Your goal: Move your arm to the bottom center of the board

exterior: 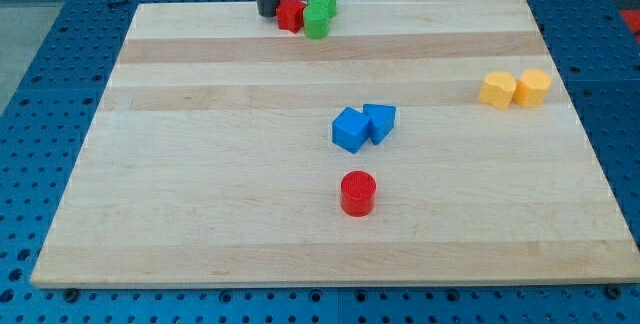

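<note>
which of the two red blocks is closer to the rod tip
The small red block at the view's top, right beside my tip; the red cylinder sits far below.

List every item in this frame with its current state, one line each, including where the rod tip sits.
my tip: at the view's top edge of the board, just left of the red block.
red block: beside the tip, against the green blocks.
green blocks: two, clustered together.
blue cube: mid-board, touching the blue wedge-like block.
red cylinder: upright, alone.
yellow blocks: two, side by side.
board: flat.
</note>
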`<state>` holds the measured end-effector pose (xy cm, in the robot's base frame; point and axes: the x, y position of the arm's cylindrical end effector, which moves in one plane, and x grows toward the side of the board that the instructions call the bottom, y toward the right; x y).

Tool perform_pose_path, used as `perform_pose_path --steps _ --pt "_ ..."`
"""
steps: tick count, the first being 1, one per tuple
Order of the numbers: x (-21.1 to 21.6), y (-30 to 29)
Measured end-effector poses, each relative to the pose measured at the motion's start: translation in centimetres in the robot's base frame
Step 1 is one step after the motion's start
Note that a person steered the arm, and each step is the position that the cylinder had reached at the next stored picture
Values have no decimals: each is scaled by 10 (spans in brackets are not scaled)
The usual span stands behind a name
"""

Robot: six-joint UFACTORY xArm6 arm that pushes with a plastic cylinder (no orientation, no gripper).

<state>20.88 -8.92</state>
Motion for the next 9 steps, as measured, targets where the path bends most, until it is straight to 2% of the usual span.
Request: perform_pose_path --steps 1,2,3,4,6,8,9 --pt "-6 12" --pt "-5 -8" --pt "29 -56" --pt "83 -90" --pt "224 -114" --pt "372 -101" --pt "409 -62"
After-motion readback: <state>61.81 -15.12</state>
